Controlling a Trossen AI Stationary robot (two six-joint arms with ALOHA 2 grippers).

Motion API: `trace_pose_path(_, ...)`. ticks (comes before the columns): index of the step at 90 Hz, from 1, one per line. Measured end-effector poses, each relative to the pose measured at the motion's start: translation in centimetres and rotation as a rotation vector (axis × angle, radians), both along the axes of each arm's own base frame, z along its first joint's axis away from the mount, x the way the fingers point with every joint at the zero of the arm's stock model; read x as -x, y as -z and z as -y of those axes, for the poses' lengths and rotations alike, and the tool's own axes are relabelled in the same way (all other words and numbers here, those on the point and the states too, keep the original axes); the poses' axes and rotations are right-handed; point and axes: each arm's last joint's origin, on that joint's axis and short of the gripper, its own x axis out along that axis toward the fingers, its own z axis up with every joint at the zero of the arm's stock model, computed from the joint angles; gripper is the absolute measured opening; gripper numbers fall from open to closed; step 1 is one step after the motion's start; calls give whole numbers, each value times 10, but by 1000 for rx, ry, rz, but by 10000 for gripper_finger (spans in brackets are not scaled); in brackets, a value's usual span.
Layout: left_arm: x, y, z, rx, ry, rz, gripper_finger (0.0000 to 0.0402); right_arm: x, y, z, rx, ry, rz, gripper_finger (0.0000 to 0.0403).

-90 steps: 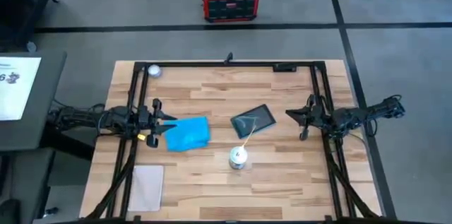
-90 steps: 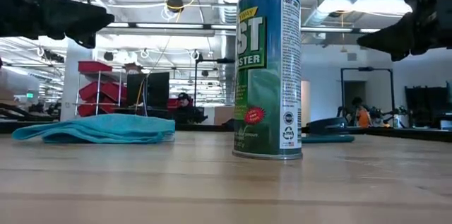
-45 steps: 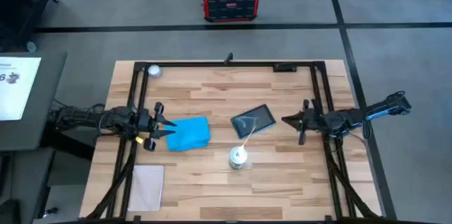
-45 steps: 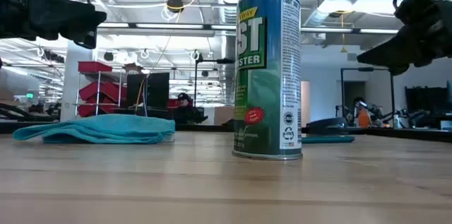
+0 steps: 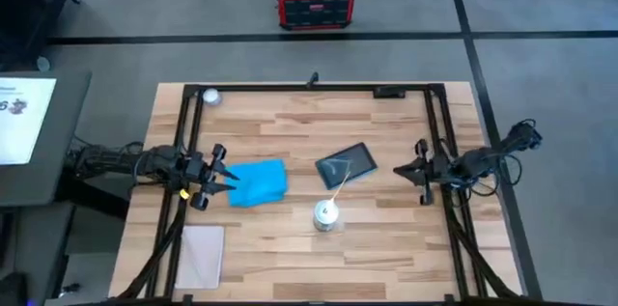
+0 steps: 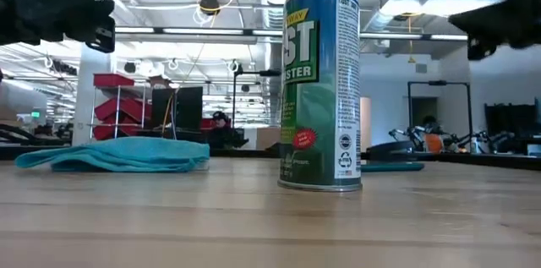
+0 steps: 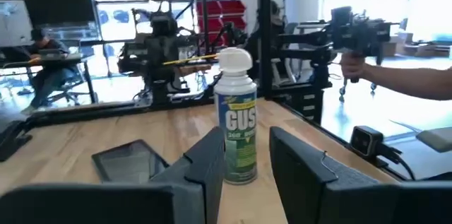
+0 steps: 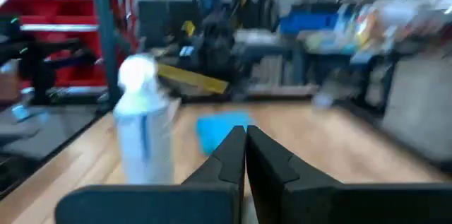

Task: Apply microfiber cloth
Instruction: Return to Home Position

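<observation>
The sky-blue microfiber cloth point(image 5: 259, 181) lies crumpled flat on the wooden table, left of centre, and shows low on the table in the low view point(image 6: 118, 154). My left gripper point(image 5: 222, 181) hovers open just off the cloth's left edge, above table height point(image 6: 80, 23), touching nothing. A dark tablet point(image 5: 347, 164) lies right of the cloth. My right gripper point(image 5: 402, 171) is shut and raised near the table's right side, right of the tablet; its fingers point(image 8: 240, 155) meet with nothing between them.
A green spray can point(image 5: 326, 214) stands upright near the table's middle, on the near side of the tablet point(image 7: 131, 159). A pale grey sheet point(image 5: 203, 256) lies at the near left corner. A black frame point(image 5: 319, 87) runs along the table's edges.
My left gripper has swung slightly toward the near edge beside the cloth. My right gripper dipped, then rose again and drew a little toward the near right. The cloth, tablet and can have stayed put.
</observation>
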Motion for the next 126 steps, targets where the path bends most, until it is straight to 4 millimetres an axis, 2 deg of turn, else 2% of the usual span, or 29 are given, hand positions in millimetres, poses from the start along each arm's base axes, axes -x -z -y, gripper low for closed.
trace_pose_path(10,0,0,0,14,13,-2,91,1,-4,-4,-58,-145,37,0)
trace_pose_path(22,1,-1,2,20,72,5,91,1,-5,-7,17,-251,66,0)
trace_pose_path(49,1,-2,4,38,148,7,91,-3,3,1,-31,-186,-22,0)
trace_pose_path(72,3,-3,6,36,229,12,91,-6,4,11,66,-122,-32,0)
trace_pose_path(90,3,-3,6,43,234,10,91,-8,7,26,69,-68,-64,0)
trace_pose_path(113,3,-3,6,35,233,12,91,-8,8,44,40,112,-71,0)
trace_pose_path(126,2,-2,5,32,181,12,91,-7,8,48,-68,140,-64,0)
